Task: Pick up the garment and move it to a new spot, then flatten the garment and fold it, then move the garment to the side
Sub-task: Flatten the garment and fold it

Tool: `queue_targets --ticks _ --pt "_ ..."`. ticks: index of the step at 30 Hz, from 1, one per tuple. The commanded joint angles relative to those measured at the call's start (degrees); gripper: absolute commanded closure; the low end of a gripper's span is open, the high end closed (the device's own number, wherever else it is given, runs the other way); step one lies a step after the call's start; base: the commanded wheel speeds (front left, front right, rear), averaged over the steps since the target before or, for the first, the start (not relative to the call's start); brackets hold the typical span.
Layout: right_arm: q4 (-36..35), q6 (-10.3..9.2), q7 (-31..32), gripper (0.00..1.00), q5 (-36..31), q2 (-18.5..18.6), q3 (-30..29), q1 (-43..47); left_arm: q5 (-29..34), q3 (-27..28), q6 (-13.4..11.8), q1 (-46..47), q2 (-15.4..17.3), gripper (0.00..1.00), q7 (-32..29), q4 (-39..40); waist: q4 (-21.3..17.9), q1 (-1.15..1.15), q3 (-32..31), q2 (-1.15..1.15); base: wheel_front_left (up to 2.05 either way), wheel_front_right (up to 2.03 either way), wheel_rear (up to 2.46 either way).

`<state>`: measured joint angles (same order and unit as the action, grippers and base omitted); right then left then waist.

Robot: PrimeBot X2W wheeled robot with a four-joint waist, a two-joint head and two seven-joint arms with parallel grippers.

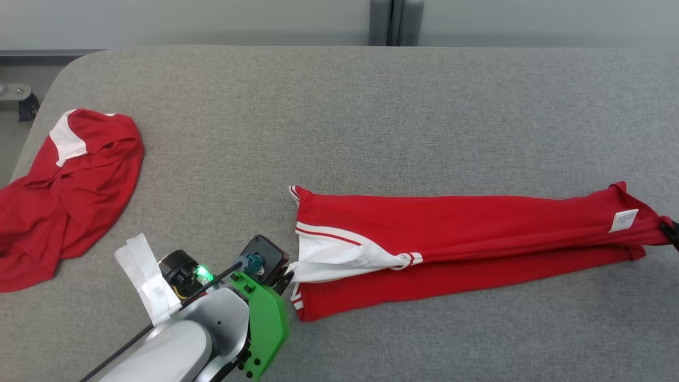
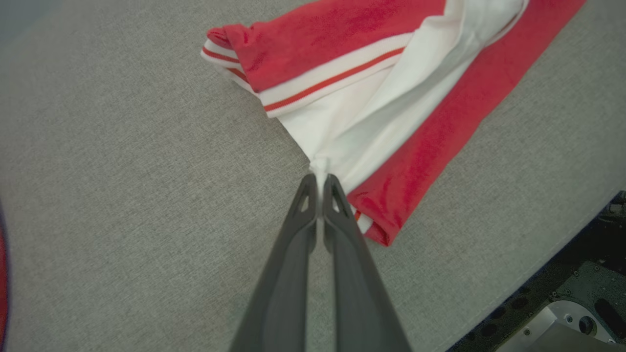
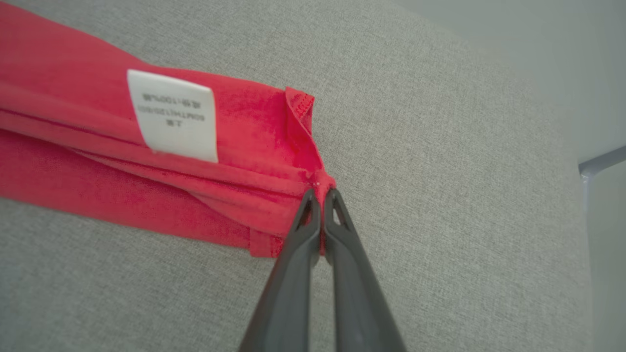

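While a second red shirt (image 1: 69,196) is left crumpled at the far left of the table (image 1: 339,106), the left gripper (image 2: 320,185) is clamped shut on the white end of the red-and-white T-shirt (image 1: 467,233), which is stretched long across the middle-right. Its red hem by the care label (image 3: 173,115) is pinched by the right gripper (image 3: 320,195). Moving and flattening look done, folding is underway, setting aside is left, probably.

Two garments on one grey table (image 1: 339,106): stretched garment (image 1: 477,223) by its front edge, crumpled garment (image 1: 69,196) at its left end. Two grippers: left gripper (image 2: 320,178), right gripper (image 3: 322,193).
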<state>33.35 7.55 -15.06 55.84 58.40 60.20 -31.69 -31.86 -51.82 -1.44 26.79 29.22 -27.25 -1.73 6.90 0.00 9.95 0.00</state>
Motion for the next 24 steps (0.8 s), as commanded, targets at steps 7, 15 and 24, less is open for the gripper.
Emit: queue_targets --ticks 7,15,24 --pt "0.0 -0.11 1.3 0.0 3.4 0.9 5.9 -1.8 -1.9 -1.2 0.6 -2.4 1.3 0.0 -2.8 0.3 -1.3 0.0 -0.9 0.0 0.0 0.0 0.0" --pt "3.1 -0.11 2.6 0.0 8.1 2.0 8.5 -4.3 -2.4 0.6 -1.4 -3.0 0.3 0.0 0.4 -0.1 -2.4 0.0 -2.2 0.0 0.0 0.0 0.0" --pt "2.5 -0.1 -0.2 0.0 12.0 -4.3 -3.8 -8.2 -2.8 11.2 -10.7 -2.7 -6.5 0.0 19.5 -3.2 -4.2 0.0 -4.6 0.0 0.0 0.0 0.0"
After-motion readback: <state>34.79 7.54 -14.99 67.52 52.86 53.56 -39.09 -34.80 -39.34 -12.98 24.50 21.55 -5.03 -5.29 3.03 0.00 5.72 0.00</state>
